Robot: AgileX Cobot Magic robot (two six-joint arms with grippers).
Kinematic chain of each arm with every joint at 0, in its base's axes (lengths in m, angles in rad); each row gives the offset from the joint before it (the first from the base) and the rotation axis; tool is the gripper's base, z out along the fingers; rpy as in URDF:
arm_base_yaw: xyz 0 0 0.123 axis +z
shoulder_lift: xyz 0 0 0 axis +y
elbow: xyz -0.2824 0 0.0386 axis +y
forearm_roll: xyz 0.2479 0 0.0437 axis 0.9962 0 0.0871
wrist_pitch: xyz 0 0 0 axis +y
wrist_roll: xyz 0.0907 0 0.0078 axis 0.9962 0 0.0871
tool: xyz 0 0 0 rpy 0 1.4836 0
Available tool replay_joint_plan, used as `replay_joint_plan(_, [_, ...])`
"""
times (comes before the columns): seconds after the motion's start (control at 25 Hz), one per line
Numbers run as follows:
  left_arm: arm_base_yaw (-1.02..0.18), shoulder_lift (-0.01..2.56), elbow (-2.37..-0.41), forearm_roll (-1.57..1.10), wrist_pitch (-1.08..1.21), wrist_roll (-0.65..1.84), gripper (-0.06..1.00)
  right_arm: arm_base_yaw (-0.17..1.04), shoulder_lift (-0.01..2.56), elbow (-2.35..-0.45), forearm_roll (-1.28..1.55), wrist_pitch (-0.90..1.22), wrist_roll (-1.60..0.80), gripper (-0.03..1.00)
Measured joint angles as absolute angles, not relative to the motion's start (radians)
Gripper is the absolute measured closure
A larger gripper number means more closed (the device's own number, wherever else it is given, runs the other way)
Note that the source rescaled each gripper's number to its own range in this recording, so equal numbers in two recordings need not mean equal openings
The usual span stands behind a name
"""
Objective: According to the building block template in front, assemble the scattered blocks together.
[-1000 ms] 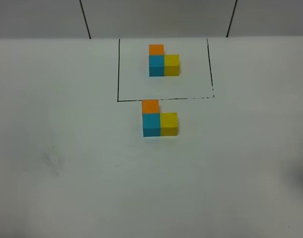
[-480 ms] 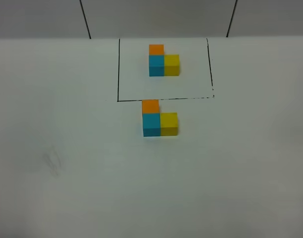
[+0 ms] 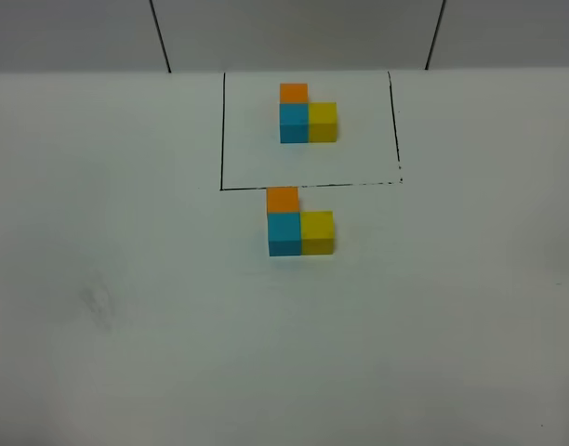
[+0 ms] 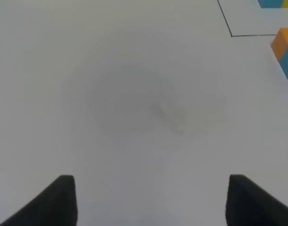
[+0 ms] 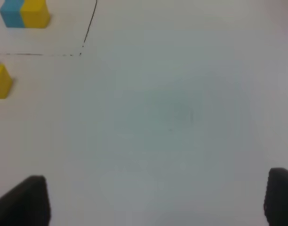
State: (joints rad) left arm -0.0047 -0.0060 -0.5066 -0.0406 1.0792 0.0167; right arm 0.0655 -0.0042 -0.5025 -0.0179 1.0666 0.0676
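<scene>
Exterior high: scattered blocks (image 3: 299, 223) are seen joined in an L on the table (image 3: 126, 279), just below the building block template (image 3: 308, 114). Left wrist: left end effector (image 4: 151, 200) is spread wide, empty. Right wrist: right end effector (image 5: 156, 200) likewise wide, empty.

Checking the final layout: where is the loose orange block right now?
In the exterior high view the orange block sits near the middle, just outside the near line of the black frame, joined to the far side of the blue block.
</scene>
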Motion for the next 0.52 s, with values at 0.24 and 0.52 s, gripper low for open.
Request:
replay_joint_plan(0.24, [-0.005, -0.006, -0.507, -0.041, 1.079, 0.017, 0.48, 0.065, -0.004, -0.503, -0.019, 1.067, 0.074, 0.12])
replay_joint_plan(0.52, [-0.005, -0.006, -0.507, -0.041, 1.079, 0.017, 0.48, 0.065, -0.004, -0.503, -0.02, 1.067, 0.075, 0.13])
